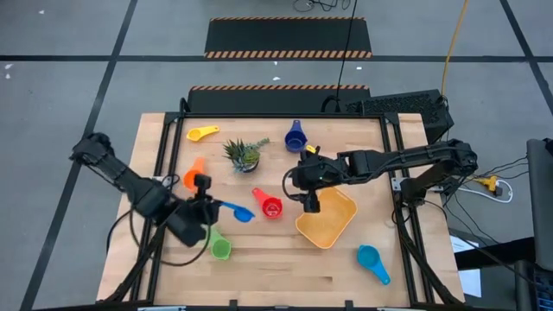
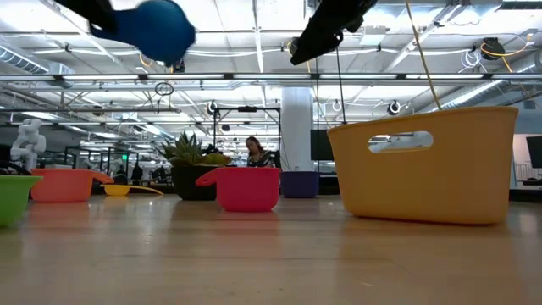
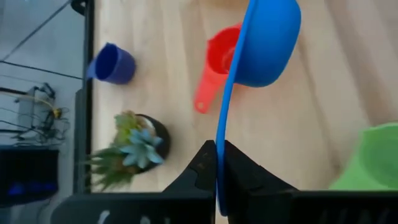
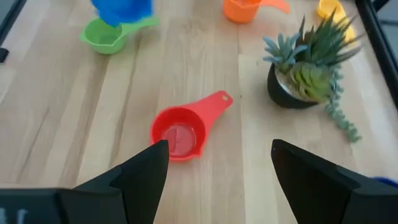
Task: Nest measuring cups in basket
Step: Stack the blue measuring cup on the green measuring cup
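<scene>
Holding a blue cup by its flat handle, the left gripper is clamped tight and has it lifted off the table, well left of the basket — round bowl, thin long handle, seen edge-on in the left wrist view. Right gripper hangs at the basket's left rim, fingers spread wide, gripping nothing. Basket is orange-yellow, shallow, rounded corners, with a slot handle in its wall. Red cup lies just left of the basket, upright, handle pointing away. Green cup farther left, orange cup and yellow cup beyond. Dark blue cup behind the basket, light blue cup to its right-front — well apart. Potted plant sits behind-left.
</scene>
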You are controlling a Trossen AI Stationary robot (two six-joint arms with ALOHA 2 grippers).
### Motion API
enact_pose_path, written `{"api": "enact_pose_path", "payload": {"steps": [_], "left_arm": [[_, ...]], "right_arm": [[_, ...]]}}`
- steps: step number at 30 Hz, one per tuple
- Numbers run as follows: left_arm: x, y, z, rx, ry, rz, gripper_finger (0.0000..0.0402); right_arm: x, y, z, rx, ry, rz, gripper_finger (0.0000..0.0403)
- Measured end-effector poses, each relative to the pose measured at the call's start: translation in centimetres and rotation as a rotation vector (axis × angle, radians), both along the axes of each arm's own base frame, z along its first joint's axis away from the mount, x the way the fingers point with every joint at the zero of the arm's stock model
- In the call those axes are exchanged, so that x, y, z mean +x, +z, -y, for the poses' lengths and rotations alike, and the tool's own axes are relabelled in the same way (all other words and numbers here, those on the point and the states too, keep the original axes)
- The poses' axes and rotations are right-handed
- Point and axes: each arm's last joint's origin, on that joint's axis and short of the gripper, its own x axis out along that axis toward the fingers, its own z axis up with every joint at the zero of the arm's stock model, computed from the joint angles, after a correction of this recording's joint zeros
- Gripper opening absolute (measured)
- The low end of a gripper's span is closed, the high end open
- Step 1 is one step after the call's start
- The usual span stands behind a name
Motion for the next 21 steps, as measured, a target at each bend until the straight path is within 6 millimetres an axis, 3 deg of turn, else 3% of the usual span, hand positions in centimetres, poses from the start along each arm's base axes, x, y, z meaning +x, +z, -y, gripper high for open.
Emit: {"api": "enact_pose_path", "payload": {"steps": [6, 16, 21], "left_arm": [[-1.8, -1.5, 2.8, 0.037, -0.006, -0.050, 0.0004], [-3.3, -7.3, 6.6, 0.425, 0.080, -0.118, 0.0004], [-4.4, -8.1, 8.0, 0.398, 0.103, -0.053, 0.0004]], "right_arm": [[-0.2, -0.2, -0.1, 0.066, -0.059, -0.020, 0.0279], [-0.2, -0.2, -0.5, 0.153, -0.129, -0.017, 0.0279], [-0.2, -0.2, -0.5, 0.178, -0.156, -0.015, 0.0279]]}}
